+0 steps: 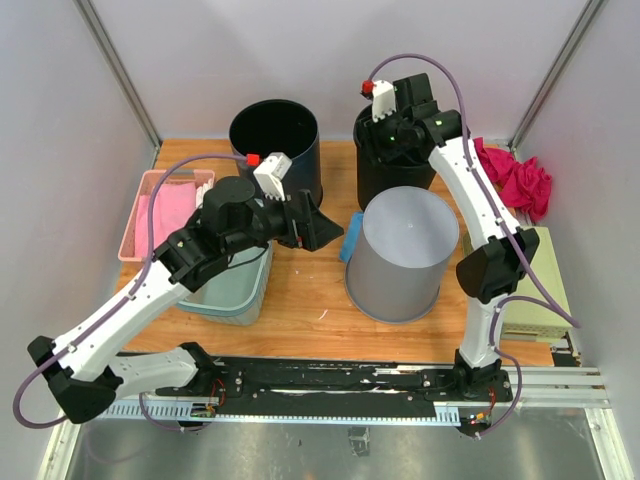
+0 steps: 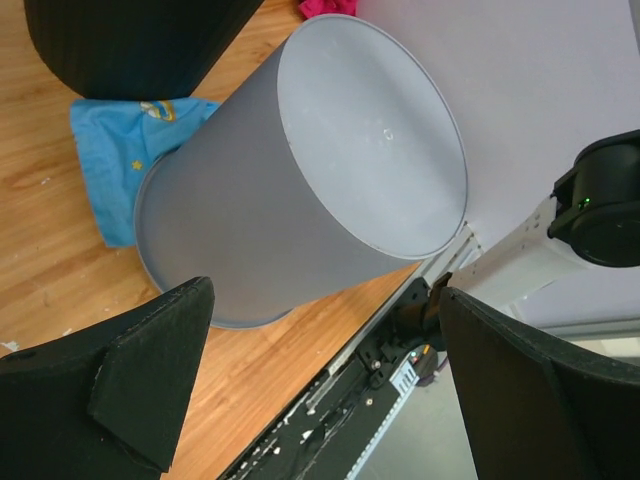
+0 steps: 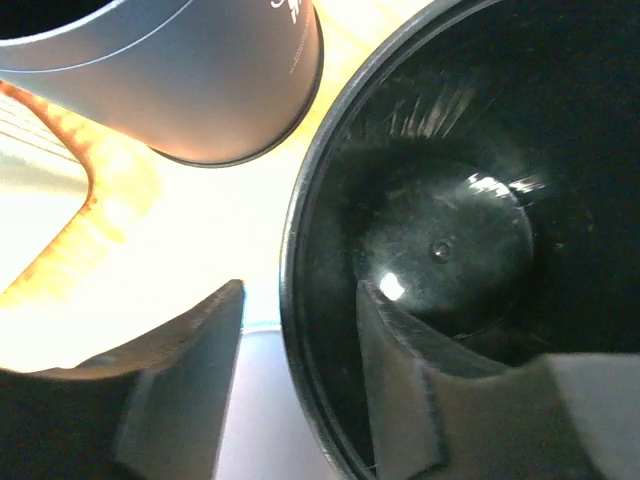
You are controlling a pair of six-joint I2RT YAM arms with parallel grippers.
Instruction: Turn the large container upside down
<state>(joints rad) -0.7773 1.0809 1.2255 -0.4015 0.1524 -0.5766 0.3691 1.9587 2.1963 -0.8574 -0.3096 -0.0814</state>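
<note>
A large grey container [image 1: 405, 250] stands mouth-down at the table's centre, its closed flat base up; it also shows in the left wrist view [image 2: 330, 150]. A black container [image 1: 385, 180] stands mouth-up behind it. My right gripper [image 1: 385, 135] is open and straddles that black container's rim [image 3: 300, 330], one finger inside and one outside, with a gap showing on the outer side. My left gripper [image 1: 325, 228] is open and empty, just left of the grey container, jaws wide [image 2: 325, 330].
A second black bin [image 1: 275, 135] stands mouth-up at the back left. A blue cloth [image 1: 352, 238] lies beside the grey container. A teal bin [image 1: 235, 285] and a pink basket [image 1: 165, 210] sit left. A magenta cloth [image 1: 520, 178] and a beige box [image 1: 545, 290] sit right.
</note>
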